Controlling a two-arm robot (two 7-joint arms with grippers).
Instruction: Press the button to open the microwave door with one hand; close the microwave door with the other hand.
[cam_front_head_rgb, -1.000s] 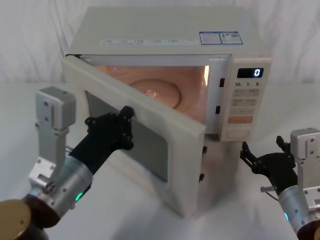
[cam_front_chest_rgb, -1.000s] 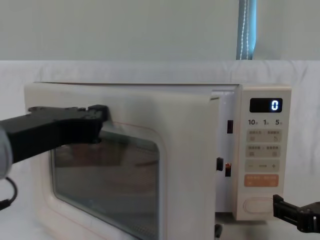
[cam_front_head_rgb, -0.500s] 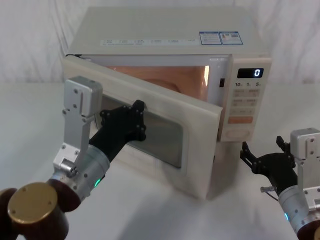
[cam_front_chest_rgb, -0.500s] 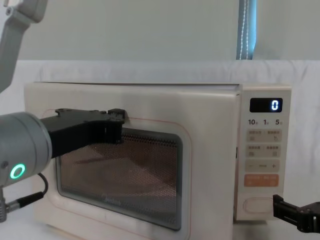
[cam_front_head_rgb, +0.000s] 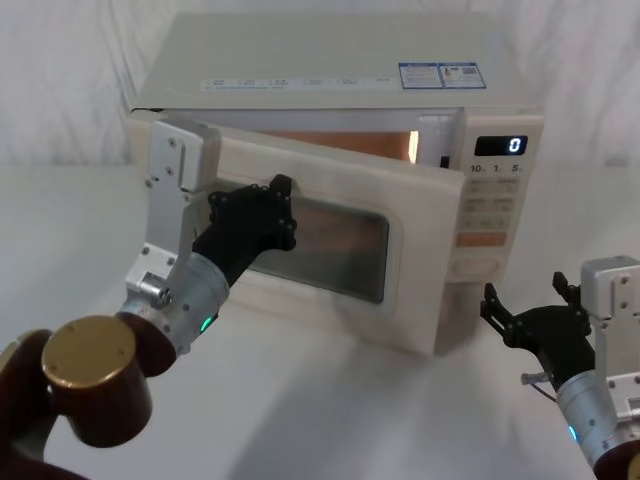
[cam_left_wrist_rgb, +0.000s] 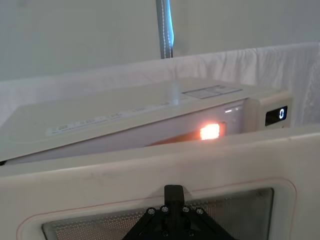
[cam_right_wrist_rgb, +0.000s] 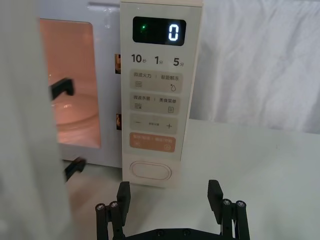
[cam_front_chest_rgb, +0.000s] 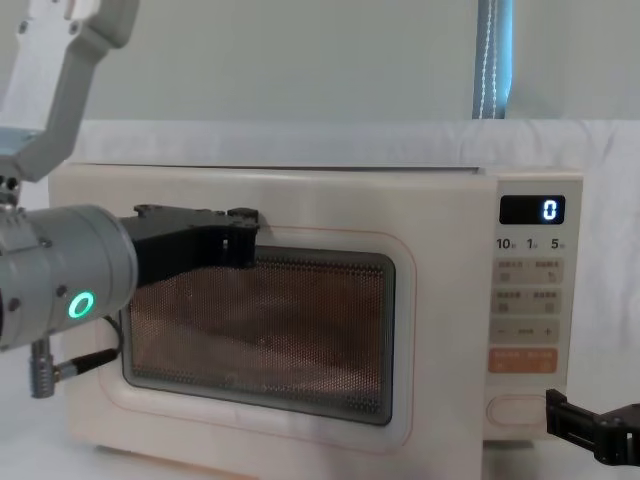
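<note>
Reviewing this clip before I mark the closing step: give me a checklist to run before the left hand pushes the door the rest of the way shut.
1. Left hand against the microwave door, at the upper left of its window: ok.
2. Door fully latched: not ok; a lit gap remains at its free edge in the head view and the right wrist view.
3. Gap free of obstacles: ok; the two black latch hooks face the open cavity.
4. Right hand off the button: ok; it is open and short of it.
5. Microwave idle: ok; the display reads 0.
</note>
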